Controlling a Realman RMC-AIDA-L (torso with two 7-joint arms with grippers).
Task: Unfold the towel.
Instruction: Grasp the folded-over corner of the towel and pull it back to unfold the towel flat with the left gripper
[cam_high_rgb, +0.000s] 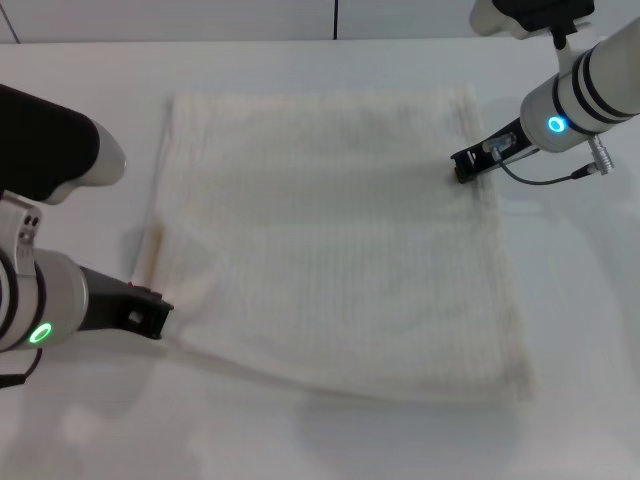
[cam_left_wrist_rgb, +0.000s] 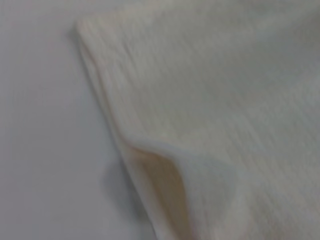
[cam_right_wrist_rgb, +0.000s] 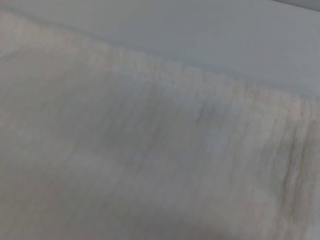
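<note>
The towel (cam_high_rgb: 330, 240) is a large cream cloth with faint ribbed stripes, lying spread out and roughly square on the white table (cam_high_rgb: 585, 350). Its red-pink tag is mostly hidden by my left gripper. My left gripper (cam_high_rgb: 160, 315) is at the towel's near left corner, where the cloth is drawn out toward it and slightly raised. My right gripper (cam_high_rgb: 463, 167) is low at the towel's right edge, near the far right corner. The left wrist view shows a towel edge (cam_left_wrist_rgb: 225, 100) with a lifted fold. The right wrist view is filled by towel (cam_right_wrist_rgb: 150, 150).
A brownish streak (cam_high_rgb: 152, 250) lies along the towel's left edge. The table's back edge meets a wall (cam_high_rgb: 250, 20) behind the towel. A cable (cam_high_rgb: 550, 180) hangs from my right arm above the table.
</note>
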